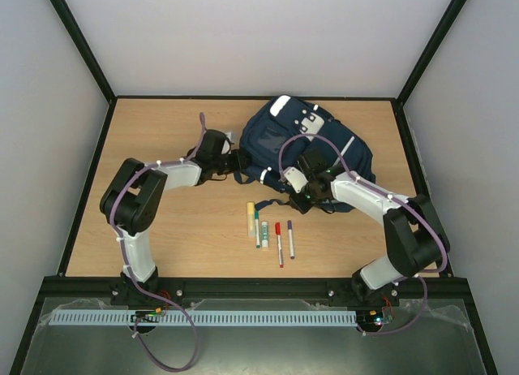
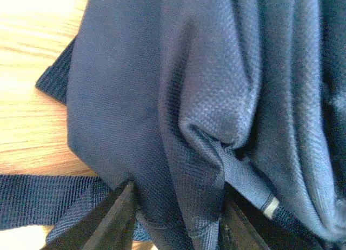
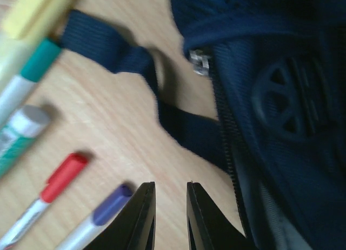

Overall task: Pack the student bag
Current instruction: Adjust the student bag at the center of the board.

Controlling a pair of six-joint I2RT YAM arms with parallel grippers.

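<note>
Jaws of the left gripper (image 2: 177,189) stand part-closed on either side of a bunched fold of the bag (image 1: 312,148). Fabric fills the gap, which reads as a pinch on the bag's left edge. The right gripper (image 3: 170,185) shows only a narrow slit between its jaws, with nothing in it. It hovers over bare table (image 1: 162,237) just beside the bag's near edge, close to a zip slider (image 3: 200,62) and a trailing strap (image 3: 135,60). The bag lies flat at the far middle of the table, its long axis running diagonally from far left to near right. Its grey-patched end points away from the arms and its straps trail toward them. Packing looks barely begun: five pens (image 1: 257,227) lie in a row on the table near the bag, all outside it, and I cannot tell whether any zip is open. By my reckoning, what is left is to open a compartment, load the pens and close it.
</note>
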